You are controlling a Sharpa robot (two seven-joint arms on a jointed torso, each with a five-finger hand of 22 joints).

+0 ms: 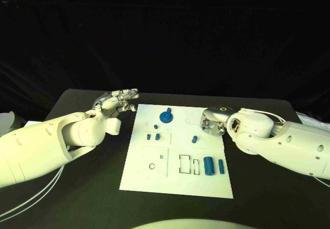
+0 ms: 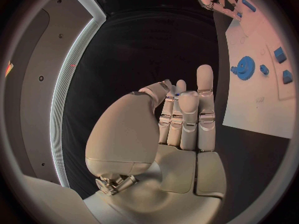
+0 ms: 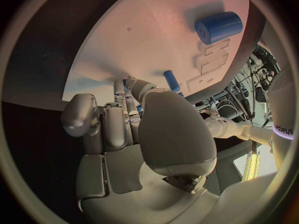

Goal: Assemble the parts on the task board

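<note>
While the left hand is held with fingers curled on nothing and the right has its fingertips on a small blue piece, the black table (image 1: 82, 191) is backed by dark drapery (image 1: 206, 47); left hand (image 1: 118, 101), right hand (image 1: 213, 121).

— Where are the hands right now?

— The left hand (image 1: 118, 101) hangs over the black table (image 1: 82, 191) just off the far left corner of the white board (image 1: 177, 181), fingers loosely spread, nothing in them. The right hand (image 1: 211, 125) is over the board's right edge, fingers curled downward; I can't tell if it holds anything.

— And the pieces?

— A blue gear (image 1: 166, 116) sits near the far end. Small blue pegs (image 1: 152, 137) stand left of centre, another small peg (image 1: 194, 139) lies near the right hand. Near the front, a thick blue cylinder (image 1: 208, 166) stands beside a thinner rod (image 1: 221, 166).
</note>
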